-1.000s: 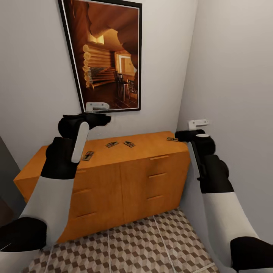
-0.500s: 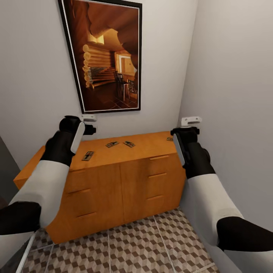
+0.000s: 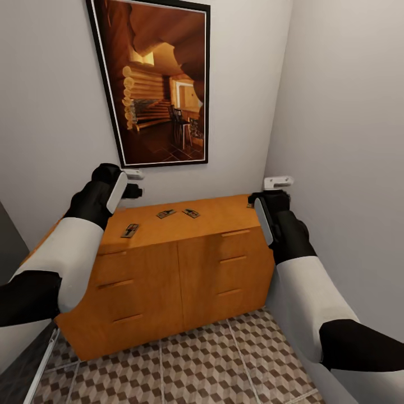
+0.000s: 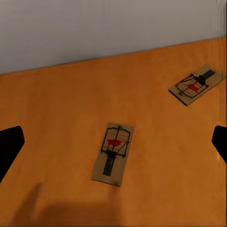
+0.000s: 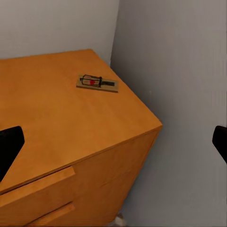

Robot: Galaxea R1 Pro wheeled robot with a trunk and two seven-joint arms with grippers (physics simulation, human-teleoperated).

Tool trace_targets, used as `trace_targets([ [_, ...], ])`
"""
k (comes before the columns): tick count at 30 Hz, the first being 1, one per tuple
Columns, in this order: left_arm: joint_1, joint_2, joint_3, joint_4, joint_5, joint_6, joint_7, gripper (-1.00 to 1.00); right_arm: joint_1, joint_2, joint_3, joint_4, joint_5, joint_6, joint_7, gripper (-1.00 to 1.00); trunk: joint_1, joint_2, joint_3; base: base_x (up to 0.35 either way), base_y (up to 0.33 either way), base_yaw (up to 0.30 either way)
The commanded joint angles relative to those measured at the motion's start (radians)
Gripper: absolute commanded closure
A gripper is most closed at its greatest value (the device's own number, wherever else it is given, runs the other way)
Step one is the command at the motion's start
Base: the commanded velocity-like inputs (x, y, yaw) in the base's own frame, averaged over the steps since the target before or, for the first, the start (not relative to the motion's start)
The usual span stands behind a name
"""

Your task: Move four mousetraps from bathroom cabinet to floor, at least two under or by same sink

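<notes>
Both arms have moved slightly since the earlier frames, while nothing on the cabinet (image 3: 185, 264) has shifted. The left hand (image 3: 136, 191) is held above the front left part of the cabinet's top, its dark fingertips (image 4: 10, 146) spread wide at the edges of the left wrist view, with nothing held between them. Just below and ahead of it, one mousetrap (image 4: 113, 154) lies flat on the orange wood, and a second mousetrap (image 4: 196, 84) lies farther off, nearer the wall. In the head view a third mousetrap (image 3: 191, 213) is seen just beside the second, mid-top. The right hand (image 3: 268, 196) hovers at the cabinet's right end (close to the side wall), likewise fully open and empty. Ahead of it the fourth mousetrap (image 5: 97, 83) rests near the cabinet's far right corner. The bathroom floor (image 3: 196, 365) is seen below the cabinet front.
</notes>
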Motion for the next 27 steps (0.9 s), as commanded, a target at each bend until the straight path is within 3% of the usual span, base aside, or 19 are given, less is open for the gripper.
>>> trace_targets([
  [1,-0.004,0.001,-0.005,0.001,0.015,0.003,0.008,-1.00,-0.001,0.000,0.001,0.000,-0.002,0.007,-0.001,-1.00,0.000,-0.001,-0.001,0.000,0.000,0.000],
  [7,-0.045,0.009,-0.006,0.050,0.147,0.005,-0.019,-1.00,0.003,0.001,0.005,0.004,-0.023,0.004,0.000,-1.00,0.000,-0.001,-0.001,0.000,0.000,0.000],
  [8,-0.079,0.016,-0.008,0.104,0.199,0.005,-0.024,-1.00,0.004,0.001,0.006,0.004,-0.025,0.003,0.000,-1.00,0.000,-0.001,-0.001,0.000,0.000,0.000],
  [10,-0.107,0.020,-0.009,0.158,0.222,0.005,-0.025,-1.00,0.004,0.002,0.007,0.004,-0.026,0.003,0.000,-1.00,0.000,-0.001,-0.001,0.000,0.000,0.000],
  [11,-0.157,0.023,-0.011,0.271,0.242,0.005,-0.027,-1.00,0.004,0.002,0.007,0.005,-0.026,0.003,0.000,-1.00,0.000,-0.001,-0.001,0.000,0.000,0.000],
  [13,-0.195,0.024,-0.012,0.353,0.249,0.005,-0.027,-1.00,0.004,0.002,0.007,0.005,-0.026,0.002,0.000,-1.00,0.000,-0.001,-0.001,0.000,0.000,0.000],
  [15,-0.298,0.024,-0.014,0.558,0.258,0.005,-0.028,-1.00,0.006,0.004,0.008,0.007,-0.027,-0.001,0.000,-1.00,0.000,-0.001,-0.001,0.000,0.000,0.000],
  [20,-0.346,0.026,-0.017,0.687,0.260,0.004,-0.028,-1.00,0.007,0.004,0.008,0.008,-0.027,-0.003,0.000,-1.00,0.000,-0.001,-0.001,0.000,0.000,0.000],
  [23,-0.347,0.028,-0.029,0.707,0.259,0.003,-0.028,-1.00,0.007,0.004,0.008,0.008,-0.027,-0.003,0.000,-1.00,0.000,-0.001,-0.001,0.000,0.000,0.000],
  [27,-0.347,0.029,-0.093,0.747,0.259,0.002,-0.028,-1.00,0.008,0.004,0.014,0.009,-0.027,-0.003,0.000,-1.00,0.000,-0.001,-0.001,0.000,0.000,0.000],
])
